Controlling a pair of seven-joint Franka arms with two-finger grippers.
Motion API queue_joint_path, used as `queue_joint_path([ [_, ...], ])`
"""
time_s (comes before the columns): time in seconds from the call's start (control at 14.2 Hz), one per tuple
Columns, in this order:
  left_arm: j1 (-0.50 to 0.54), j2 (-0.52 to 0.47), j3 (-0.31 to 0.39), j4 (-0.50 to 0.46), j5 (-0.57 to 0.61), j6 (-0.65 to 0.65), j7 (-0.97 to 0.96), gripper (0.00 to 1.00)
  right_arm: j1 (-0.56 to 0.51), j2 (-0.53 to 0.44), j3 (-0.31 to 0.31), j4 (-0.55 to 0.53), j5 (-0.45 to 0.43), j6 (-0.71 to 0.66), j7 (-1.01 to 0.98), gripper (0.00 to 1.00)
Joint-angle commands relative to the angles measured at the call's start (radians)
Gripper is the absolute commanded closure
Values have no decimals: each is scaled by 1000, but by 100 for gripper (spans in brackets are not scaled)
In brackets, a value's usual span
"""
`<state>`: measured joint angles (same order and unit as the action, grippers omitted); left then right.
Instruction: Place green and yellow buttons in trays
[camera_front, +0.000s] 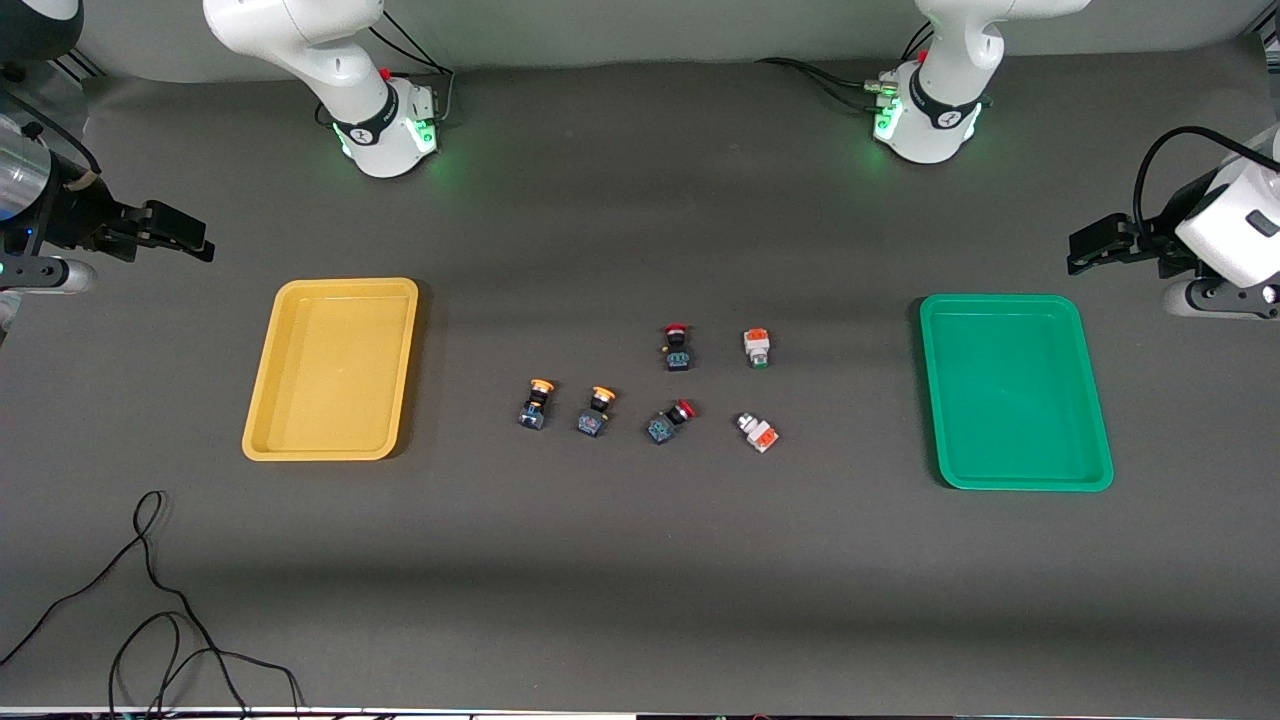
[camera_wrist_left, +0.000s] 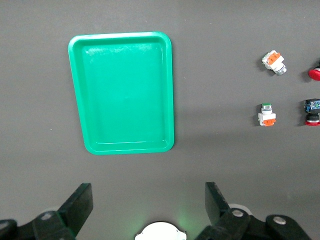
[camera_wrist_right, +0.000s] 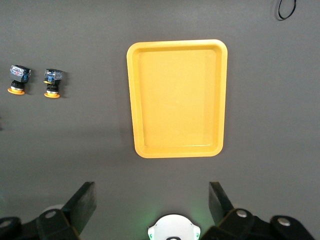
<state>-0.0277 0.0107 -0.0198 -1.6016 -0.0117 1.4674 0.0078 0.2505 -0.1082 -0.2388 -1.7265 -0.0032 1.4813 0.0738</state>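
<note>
Two yellow-capped buttons (camera_front: 535, 403) (camera_front: 596, 411) lie side by side mid-table, also in the right wrist view (camera_wrist_right: 18, 79) (camera_wrist_right: 52, 82). Two white-grey buttons with orange blocks (camera_front: 757, 347) (camera_front: 757, 431) lie toward the green tray (camera_front: 1015, 400); the left wrist view shows them (camera_wrist_left: 274, 62) (camera_wrist_left: 267, 114) and that tray (camera_wrist_left: 122, 92), which holds nothing. The yellow tray (camera_front: 330, 370) (camera_wrist_right: 176, 97) at the right arm's end also holds nothing. My left gripper (camera_front: 1090, 245) (camera_wrist_left: 148, 205) hangs open over bare table beside the green tray. My right gripper (camera_front: 170, 232) (camera_wrist_right: 152, 202) hangs open over bare table beside the yellow tray.
Two red-capped switches (camera_front: 678, 347) (camera_front: 670, 421) lie between the yellow-capped and white-grey buttons. A black cable (camera_front: 160, 600) curls on the table near the front camera at the right arm's end. The arm bases (camera_front: 385, 130) (camera_front: 925, 120) stand along the table's robot side.
</note>
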Motion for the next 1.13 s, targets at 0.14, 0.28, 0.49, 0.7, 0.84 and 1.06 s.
queue_joint_path([
  [0.14, 8, -18, -9, -18, 13, -2, 15, 0, 21, 12, -2, 27, 19, -32, 18, 0],
  [0.28, 8, -18, -9, -18, 13, -2, 15, 0, 21, 13, -2, 27, 20, -32, 20, 0],
  [0.49, 6, -18, -9, -24, 13, 1, 15, 0, 21, 15, -11, 24, 51, -42, 21, 0],
  [0.7, -1, -18, -11, -37, 13, 4, 15, 0, 26, 16, -4, 25, 52, -42, 20, 0],
  [0.84, -5, -20, -11, -52, 13, 13, 12, 0, 39, 16, -1, 24, 51, -47, 21, 0],
  [1.06, -44, -21, -12, -93, 10, 34, -3, 0, 49, 18, 1, 19, 52, -47, 20, 0],
])
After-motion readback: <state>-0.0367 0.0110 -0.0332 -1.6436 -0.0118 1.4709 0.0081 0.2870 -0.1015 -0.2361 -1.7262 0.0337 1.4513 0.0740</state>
